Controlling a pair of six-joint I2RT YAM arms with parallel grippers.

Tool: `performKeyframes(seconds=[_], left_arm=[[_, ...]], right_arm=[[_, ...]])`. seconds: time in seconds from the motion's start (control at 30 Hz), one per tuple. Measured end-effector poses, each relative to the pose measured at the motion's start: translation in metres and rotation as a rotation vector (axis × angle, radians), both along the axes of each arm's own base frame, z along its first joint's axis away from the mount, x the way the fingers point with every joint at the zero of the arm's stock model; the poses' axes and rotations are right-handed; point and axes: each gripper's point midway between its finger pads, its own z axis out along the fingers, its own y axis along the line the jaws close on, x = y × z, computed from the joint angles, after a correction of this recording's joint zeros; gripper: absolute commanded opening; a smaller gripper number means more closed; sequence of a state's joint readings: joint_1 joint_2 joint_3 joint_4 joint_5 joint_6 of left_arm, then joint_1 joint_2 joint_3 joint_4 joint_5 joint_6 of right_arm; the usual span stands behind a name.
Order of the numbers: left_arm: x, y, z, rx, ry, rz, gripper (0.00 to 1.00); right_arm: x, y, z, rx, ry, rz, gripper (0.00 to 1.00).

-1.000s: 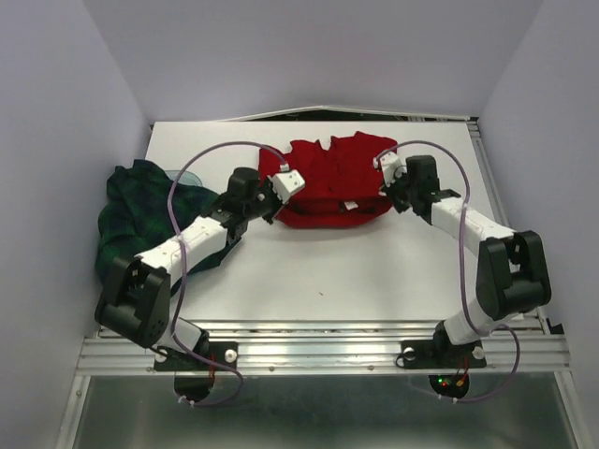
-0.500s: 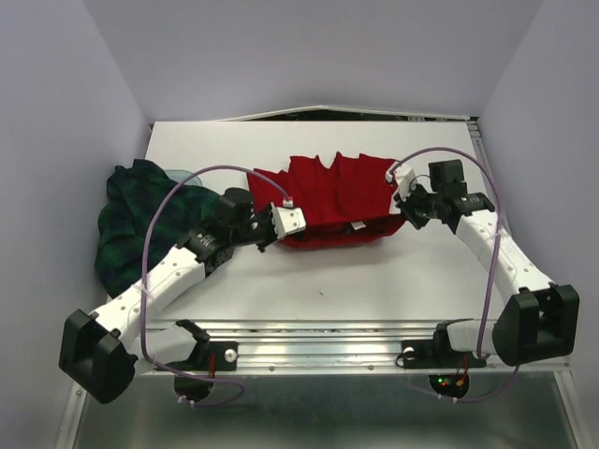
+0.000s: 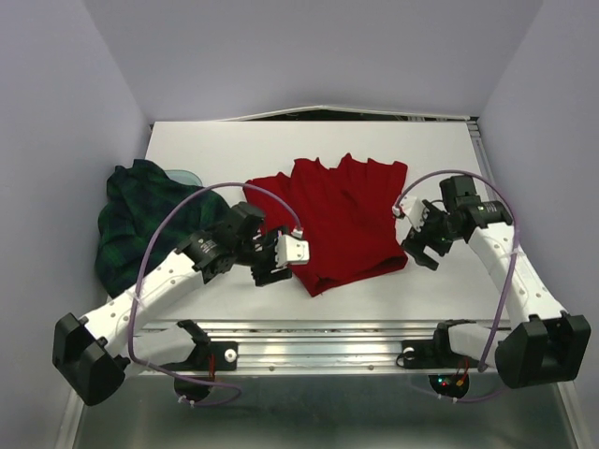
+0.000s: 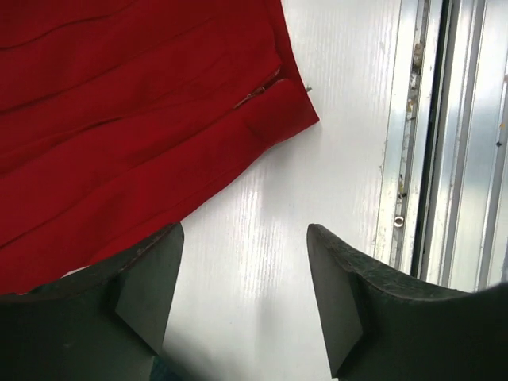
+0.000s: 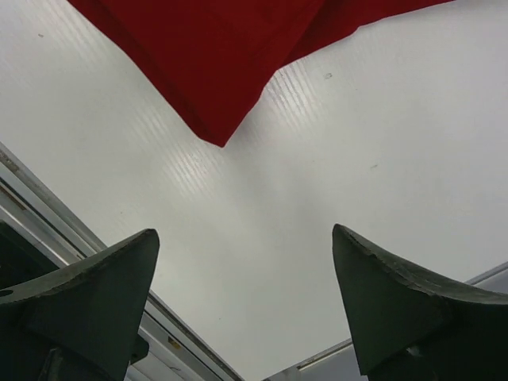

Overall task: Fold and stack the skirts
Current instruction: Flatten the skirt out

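Note:
The bright red pleated skirt [image 3: 342,215] lies unfolded in the middle of the white table [image 3: 393,295], its near edge close to the front. My left gripper [image 3: 265,267] stands open just off the skirt's near left corner, with only bare table between its fingers [image 4: 151,278]; the red skirt [image 4: 135,119] fills the upper left of the left wrist view. My right gripper [image 3: 421,250] is open beside the near right corner, holding nothing; a red skirt corner [image 5: 230,55] shows above the right gripper [image 5: 246,234]. The dark green plaid skirt [image 3: 131,224] lies crumpled at the left edge.
A metal rail [image 3: 328,351] runs along the table's front edge, in front of both grippers, and shows as the rail [image 4: 429,143] in the left wrist view. Pale walls close in the table on the left, right and back.
Both grippers pulled the red skirt's near edge toward the front, then opened and let it go. The skirt now lies longer and flatter.

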State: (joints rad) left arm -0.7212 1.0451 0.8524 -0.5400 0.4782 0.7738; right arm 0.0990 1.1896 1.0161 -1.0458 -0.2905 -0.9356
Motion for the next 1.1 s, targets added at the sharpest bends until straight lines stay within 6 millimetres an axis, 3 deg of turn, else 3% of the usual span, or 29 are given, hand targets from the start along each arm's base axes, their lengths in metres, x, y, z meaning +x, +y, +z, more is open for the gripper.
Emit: performKeyframes(seconds=[0.07,0.17,0.37,0.43,0.5,0.63,0.73,0.93,1.1], left_arm=[[0.004,-0.003,0.009,-0.013,0.002,0.021,0.7],[0.012,-0.007,0.011,-0.012,0.018,0.074,0.69],[0.024,-0.013,-0.011,0.058,0.067,0.18,0.77],[0.024,-0.016,-0.01,0.051,0.052,0.194,0.8],[0.019,-0.018,-0.01,0.044,0.025,0.164,0.83],[0.005,-0.012,-0.013,0.044,-0.064,0.056,0.83],[0.001,-0.014,-0.008,0.05,-0.175,-0.079,0.83],[0.011,-0.041,-0.021,0.148,-0.311,-0.348,0.82],[0.009,-0.068,-0.048,0.226,-0.346,-0.534,0.82]], right_arm=[[0.0,-0.001,0.01,0.0,-0.035,-0.019,0.82],[0.007,-0.005,0.005,-0.013,-0.001,-0.097,0.7],[0.007,-0.001,-0.058,-0.028,0.334,-0.282,0.75],[0.002,0.005,-0.068,-0.009,0.425,-0.335,0.77],[0.006,0.011,-0.066,0.025,0.463,-0.381,0.79],[0.031,0.027,-0.05,0.124,0.455,-0.436,0.79],[0.032,0.03,-0.051,0.147,0.475,-0.45,0.79],[0.02,0.027,-0.061,0.136,0.523,-0.471,0.8],[0.018,0.018,-0.052,0.139,0.488,-0.496,0.81]])
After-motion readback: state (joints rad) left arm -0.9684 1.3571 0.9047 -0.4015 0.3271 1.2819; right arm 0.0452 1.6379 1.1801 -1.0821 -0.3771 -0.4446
